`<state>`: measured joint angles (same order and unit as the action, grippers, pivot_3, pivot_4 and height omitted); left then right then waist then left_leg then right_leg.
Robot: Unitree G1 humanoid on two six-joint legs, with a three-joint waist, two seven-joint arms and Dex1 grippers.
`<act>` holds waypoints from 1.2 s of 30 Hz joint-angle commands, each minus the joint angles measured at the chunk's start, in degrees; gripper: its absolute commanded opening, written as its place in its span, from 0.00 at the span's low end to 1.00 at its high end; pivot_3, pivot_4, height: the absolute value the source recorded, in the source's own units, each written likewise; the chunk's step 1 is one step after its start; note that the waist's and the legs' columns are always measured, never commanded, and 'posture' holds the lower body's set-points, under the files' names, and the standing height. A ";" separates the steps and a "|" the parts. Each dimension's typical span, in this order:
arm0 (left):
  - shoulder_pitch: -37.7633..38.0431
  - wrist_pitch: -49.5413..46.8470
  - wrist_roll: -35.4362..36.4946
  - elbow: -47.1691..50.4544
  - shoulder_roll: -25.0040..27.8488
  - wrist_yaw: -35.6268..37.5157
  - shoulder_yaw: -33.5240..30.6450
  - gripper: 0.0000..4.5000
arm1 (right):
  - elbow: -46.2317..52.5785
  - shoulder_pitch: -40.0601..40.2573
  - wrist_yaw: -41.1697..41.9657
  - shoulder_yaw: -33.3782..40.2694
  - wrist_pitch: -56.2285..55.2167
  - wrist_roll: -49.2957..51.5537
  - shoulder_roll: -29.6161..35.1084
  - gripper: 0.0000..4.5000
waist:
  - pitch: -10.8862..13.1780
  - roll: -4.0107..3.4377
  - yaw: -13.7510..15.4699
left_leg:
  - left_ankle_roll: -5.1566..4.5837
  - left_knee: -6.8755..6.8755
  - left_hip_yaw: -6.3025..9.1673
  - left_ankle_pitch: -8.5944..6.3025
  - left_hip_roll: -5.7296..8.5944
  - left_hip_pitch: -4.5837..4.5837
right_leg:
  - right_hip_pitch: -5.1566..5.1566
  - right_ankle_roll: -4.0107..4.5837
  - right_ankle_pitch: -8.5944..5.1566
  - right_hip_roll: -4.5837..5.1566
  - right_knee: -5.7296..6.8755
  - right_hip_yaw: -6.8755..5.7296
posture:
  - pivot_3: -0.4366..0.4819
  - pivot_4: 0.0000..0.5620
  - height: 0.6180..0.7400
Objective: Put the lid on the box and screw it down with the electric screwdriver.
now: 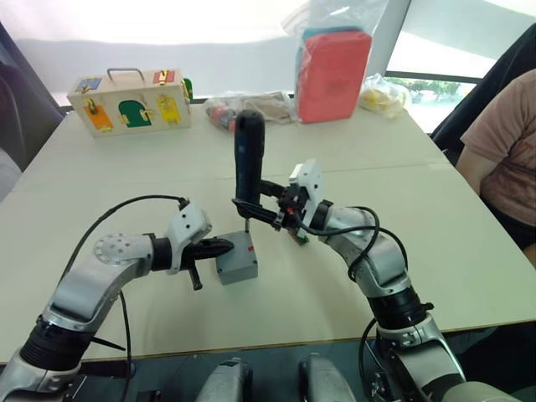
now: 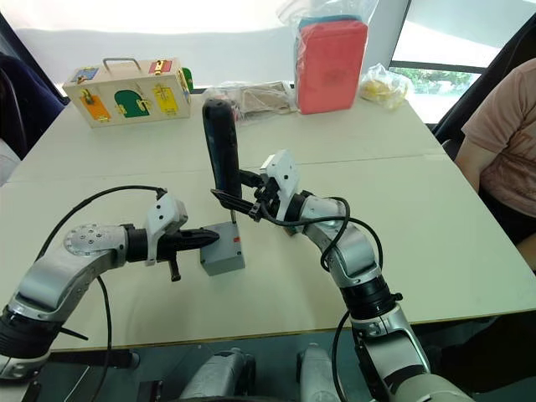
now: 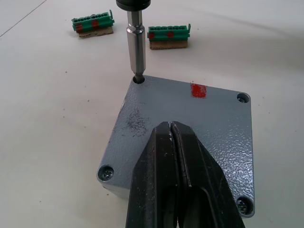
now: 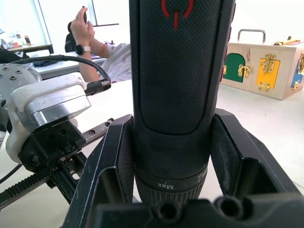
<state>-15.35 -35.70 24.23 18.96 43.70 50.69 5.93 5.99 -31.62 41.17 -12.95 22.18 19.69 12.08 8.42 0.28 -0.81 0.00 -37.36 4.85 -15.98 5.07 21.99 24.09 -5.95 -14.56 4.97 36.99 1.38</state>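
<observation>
The grey lid (image 3: 190, 118) sits on the grey box (image 1: 239, 270) near the table's middle, a red mark on its top. Screws show in three of its corners. The black electric screwdriver (image 1: 249, 159) stands upright, held by my right gripper (image 1: 254, 211), which is shut around its lower body. Its metal bit (image 3: 136, 47) points down into the lid's fourth corner hole. From the left, my left gripper (image 3: 170, 127) comes in shut, with nothing between its fingers (image 3: 156, 171). Its tips lie over the lid's top, in from its left edge.
Two green connector pieces (image 3: 92, 24) lie just to the right of the box. A wooden latch box (image 1: 130, 102) stands at the far left, and a red pouch in a plastic bag (image 1: 332, 74) at the far middle. A seated person (image 1: 502, 151) is at the table's right edge.
</observation>
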 commanded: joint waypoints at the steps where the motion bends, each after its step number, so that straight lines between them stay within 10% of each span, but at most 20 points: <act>1: 1.39 -0.66 -1.18 -0.58 -0.10 0.06 1.23 0.00 | -3.15 2.65 -0.49 -2.81 5.18 -1.17 -0.01 0.39 | -0.01 0.00 -0.01 | 0.00 0.09 -0.01 0.00 0.00 -0.16 | -0.11 0.00 0.00 0.00 -0.03 0.01 | 0.48 0.27 1.00; 36: 4.43 0.66 -1.91 0.26 -1.00 -1.08 1.57 0.00 | -2.45 1.62 -1.32 -3.47 8.10 -2.41 0.52 0.39 | -0.61 -0.18 0.00 | -0.10 0.43 0.15 -0.08 -0.05 -0.78 | -0.74 0.07 -0.13 0.00 -0.69 -0.06 | 0.48 0.27 1.00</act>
<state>-12.05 -34.34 23.76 20.33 42.54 49.54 5.95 6.41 -32.20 39.37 -13.86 25.85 18.33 11.74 7.81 0.10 -0.81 -0.10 -36.93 5.00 -16.06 5.03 21.20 23.36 -5.88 -14.69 4.96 36.29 1.32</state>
